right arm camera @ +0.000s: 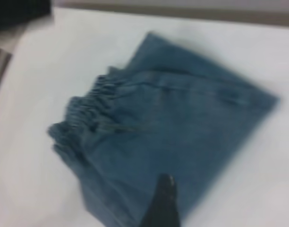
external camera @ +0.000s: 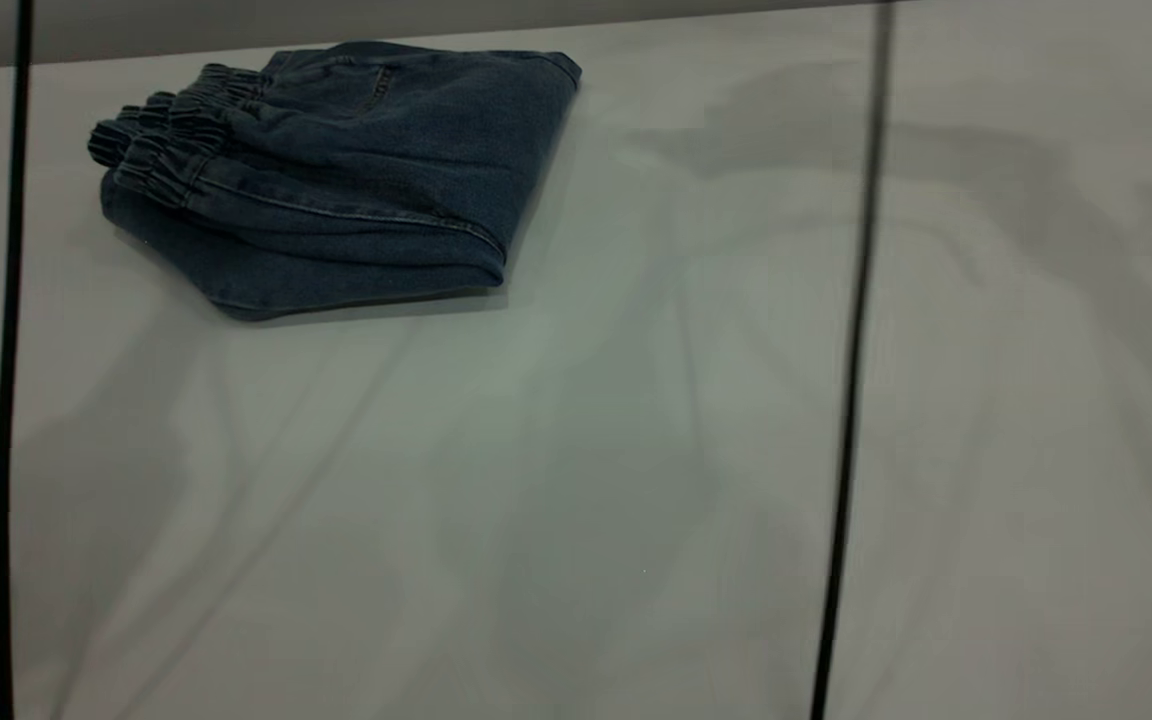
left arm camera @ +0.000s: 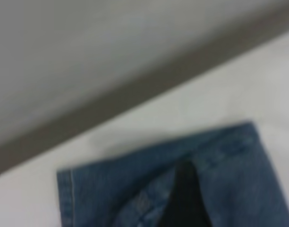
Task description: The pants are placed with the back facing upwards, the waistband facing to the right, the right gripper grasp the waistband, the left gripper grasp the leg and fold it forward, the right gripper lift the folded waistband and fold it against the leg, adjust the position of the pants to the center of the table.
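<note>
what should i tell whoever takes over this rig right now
Left gripper: only a dark tip shows over the pants; open or shut cannot be told.
Right gripper: the same, a dark tip above the pants.
The pants lie folded into a compact stack at the far left of the table, with the waistband bunched at the stack's left end.
Done: both folds look complete.
Left: slide the stack to the table's center.

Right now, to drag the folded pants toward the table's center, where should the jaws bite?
Judging by the layers, take the pants at the ruffled waistband, coming from the exterior view's left. That bunched edge stands proud of the table; the folded edges lie flat.
</note>
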### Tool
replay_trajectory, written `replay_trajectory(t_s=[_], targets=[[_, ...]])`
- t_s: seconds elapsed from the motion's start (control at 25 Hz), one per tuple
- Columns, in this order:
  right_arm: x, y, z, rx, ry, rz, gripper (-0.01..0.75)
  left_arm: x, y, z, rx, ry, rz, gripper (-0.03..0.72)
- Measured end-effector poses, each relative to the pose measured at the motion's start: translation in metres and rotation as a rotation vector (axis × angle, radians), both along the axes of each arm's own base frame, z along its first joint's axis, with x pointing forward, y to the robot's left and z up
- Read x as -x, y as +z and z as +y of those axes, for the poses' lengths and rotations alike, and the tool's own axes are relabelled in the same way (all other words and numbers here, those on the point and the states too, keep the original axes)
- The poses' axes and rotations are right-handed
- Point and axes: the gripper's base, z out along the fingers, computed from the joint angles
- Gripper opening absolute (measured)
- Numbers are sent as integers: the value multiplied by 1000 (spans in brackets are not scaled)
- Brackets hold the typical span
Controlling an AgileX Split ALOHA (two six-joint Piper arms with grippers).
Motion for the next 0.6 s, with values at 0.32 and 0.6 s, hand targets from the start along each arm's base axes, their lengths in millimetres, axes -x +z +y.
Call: replay_trajectory(t_s=[0.32, 0.6], targets=[[48, 120, -74, 164, -130, -114, 584, 6, -68, -1, -180, -222, 160, 517], [78, 163, -84, 165, -132, -176, 584, 23, -130, 11, -356, -382, 337, 517]])
